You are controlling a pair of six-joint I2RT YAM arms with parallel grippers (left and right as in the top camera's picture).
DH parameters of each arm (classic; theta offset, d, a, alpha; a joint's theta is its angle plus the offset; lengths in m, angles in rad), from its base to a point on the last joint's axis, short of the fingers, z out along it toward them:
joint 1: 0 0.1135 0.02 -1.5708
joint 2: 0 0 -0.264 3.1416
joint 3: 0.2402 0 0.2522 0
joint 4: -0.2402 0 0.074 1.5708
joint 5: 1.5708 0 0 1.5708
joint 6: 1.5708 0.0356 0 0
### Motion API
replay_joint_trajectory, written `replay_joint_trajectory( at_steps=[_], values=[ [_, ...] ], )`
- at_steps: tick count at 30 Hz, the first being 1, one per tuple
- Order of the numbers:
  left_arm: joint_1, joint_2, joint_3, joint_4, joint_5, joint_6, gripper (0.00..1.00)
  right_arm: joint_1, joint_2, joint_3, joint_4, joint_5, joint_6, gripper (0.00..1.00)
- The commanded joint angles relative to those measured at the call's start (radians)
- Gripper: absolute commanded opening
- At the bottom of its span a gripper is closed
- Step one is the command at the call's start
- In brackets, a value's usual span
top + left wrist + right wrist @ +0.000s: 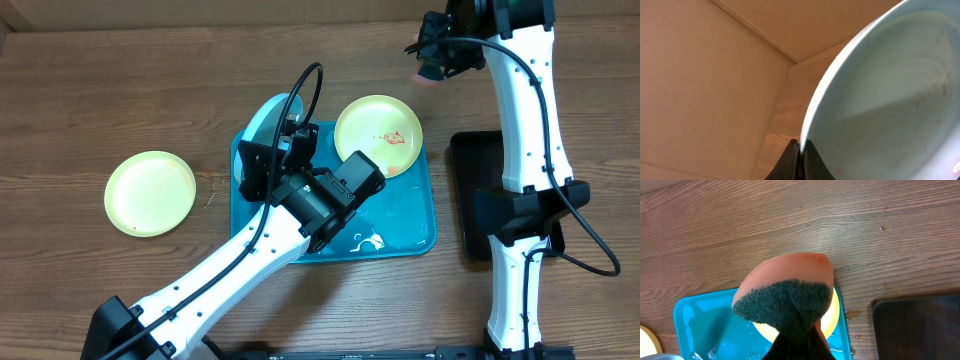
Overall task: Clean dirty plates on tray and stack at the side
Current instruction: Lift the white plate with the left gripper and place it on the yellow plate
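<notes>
The turquoise tray lies mid-table, wet. My left gripper is shut on the rim of a pale blue-white plate and holds it tilted over the tray's far left corner; in the left wrist view the plate fills the right side, with faint red specks. A yellow-green plate with a red smear leans on the tray's far right corner. Another yellow-green plate lies on the table at the left. My right gripper is shut on an orange sponge with a dark green pad, held above the table beyond the tray.
A narrow black tray lies right of the turquoise tray, partly under the right arm. Water drops sit on the wood beside the tray's corner. The left arm crosses the front left of the tray.
</notes>
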Motion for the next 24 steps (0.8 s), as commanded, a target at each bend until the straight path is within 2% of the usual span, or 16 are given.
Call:
replay_joint_trajectory(
  at_steps=[1, 14, 18, 20, 24],
  values=[
    [-0.003, -0.026, 0.001, 0.002, -0.054, -0.039, 0.04, 0.000, -0.027, 0.019, 0.003, -0.002, -0.004, 0.04],
    [-0.002, -0.025, 0.001, 0.034, -0.024, -0.039, 0.04, 0.000, -0.027, 0.019, 0.003, -0.002, -0.004, 0.04],
    [0.017, -0.024, 0.000, 0.027, 0.157, -0.039, 0.04, 0.000, -0.027, 0.018, 0.003, -0.002, -0.004, 0.04],
    [0.056, -0.024, 0.000, 0.027, 0.346, -0.039, 0.04, 0.000, -0.027, 0.018, 0.002, -0.002, -0.005, 0.04],
    [0.169, -0.025, 0.001, 0.032, 0.609, -0.036, 0.04, 0.000, -0.027, 0.018, 0.003, -0.002, -0.005, 0.04]
  ],
)
